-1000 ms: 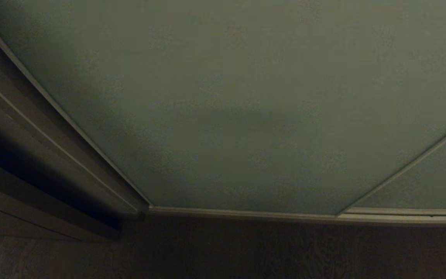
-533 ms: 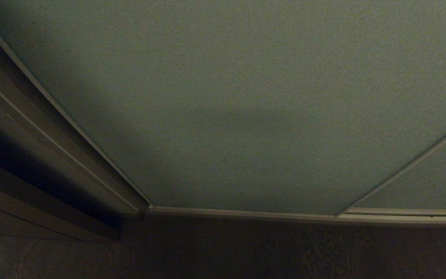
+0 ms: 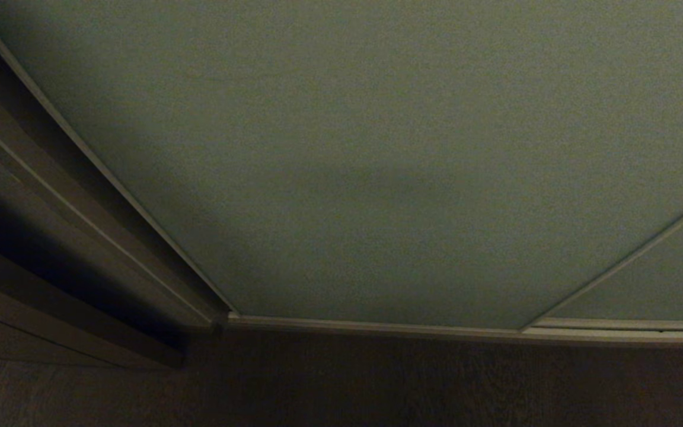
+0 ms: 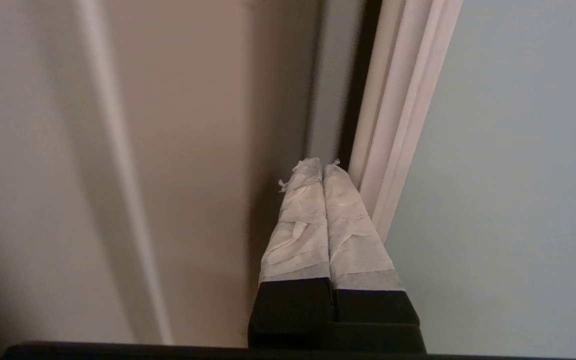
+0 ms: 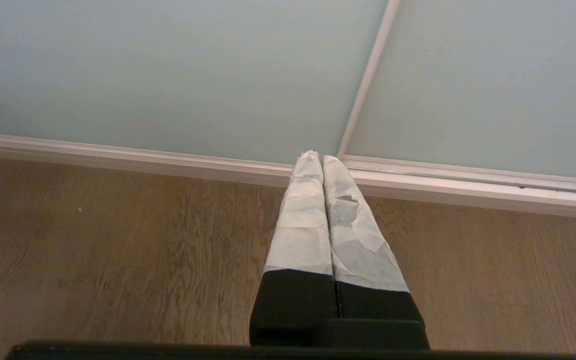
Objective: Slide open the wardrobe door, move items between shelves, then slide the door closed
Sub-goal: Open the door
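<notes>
Beside the sliding wardrobe door (image 4: 508, 175) frame, unseen from the head, the left gripper (image 4: 322, 167) is closed, empty.

Left gripper (image 4: 322, 167) at frame centre, taped fingers (image 4: 298, 225) pressed together, right gripper (image 5: 316, 159) likewise closed, empty, pointing up-frame.

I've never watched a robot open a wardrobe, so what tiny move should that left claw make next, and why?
Probably slip the shut left claw a little deeper into the dark gap beside the sliding wardrobe door, then push sideways. Its tips sit right at the door's pale frame, and the door looks closed.
</notes>
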